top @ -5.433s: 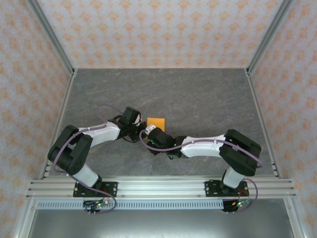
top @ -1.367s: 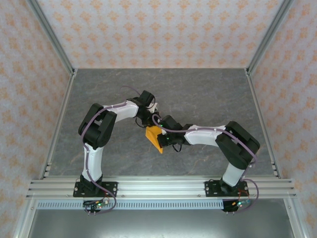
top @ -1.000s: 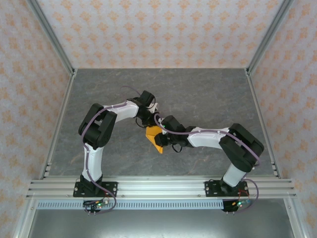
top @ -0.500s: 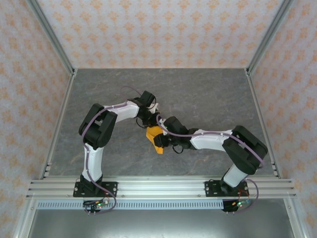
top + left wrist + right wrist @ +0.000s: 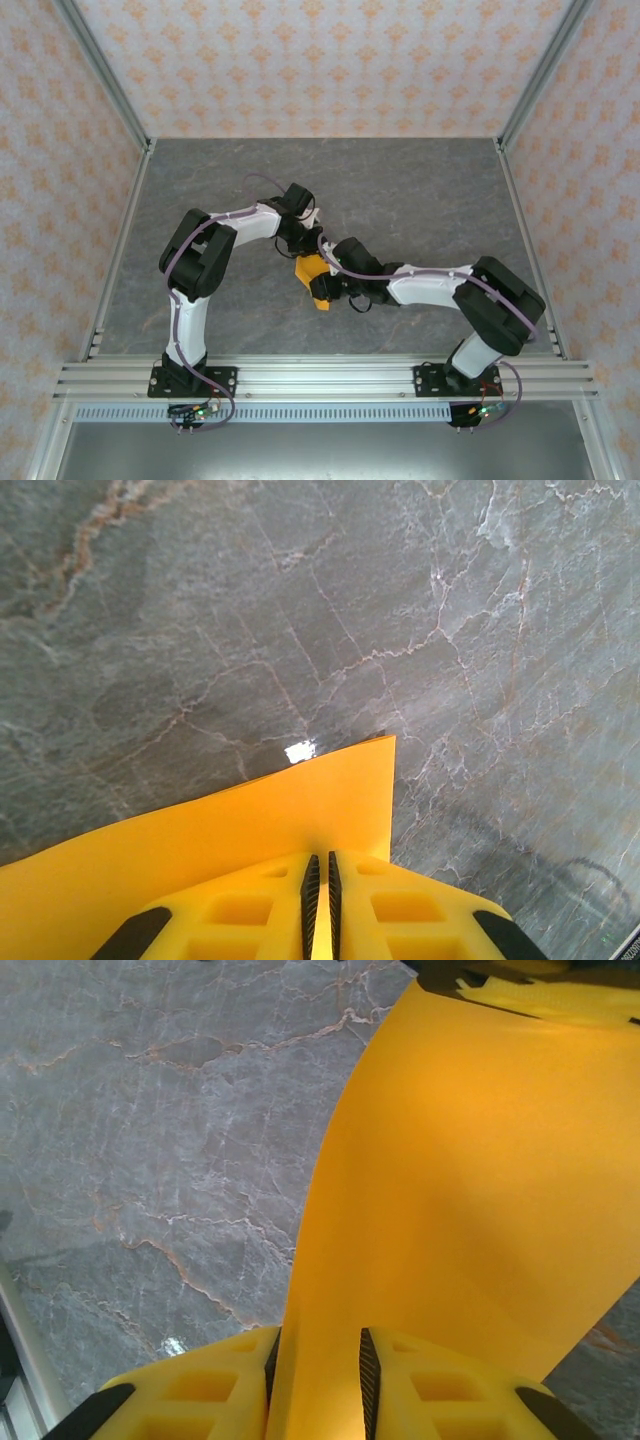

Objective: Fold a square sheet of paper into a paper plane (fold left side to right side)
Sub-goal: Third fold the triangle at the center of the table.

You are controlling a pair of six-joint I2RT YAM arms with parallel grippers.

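My left fingers were pinched shut on the square sheet of paper, which lay on the tabletop under them and bowed up toward my right gripper. My right fingers stood slightly apart around the sheet; I could not tell whether they gripped it.

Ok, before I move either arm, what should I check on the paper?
1. Left gripper hold on the orange sheet of paper: ok, jaws shut on it.
2. Right gripper hold: cannot tell, the sheet runs between parted jaws.
3. Sheet flat enough to crease: not ok, it bows between the grippers.
4. Sheet untorn: ok where visible.
5. Edges aligned: cannot tell.
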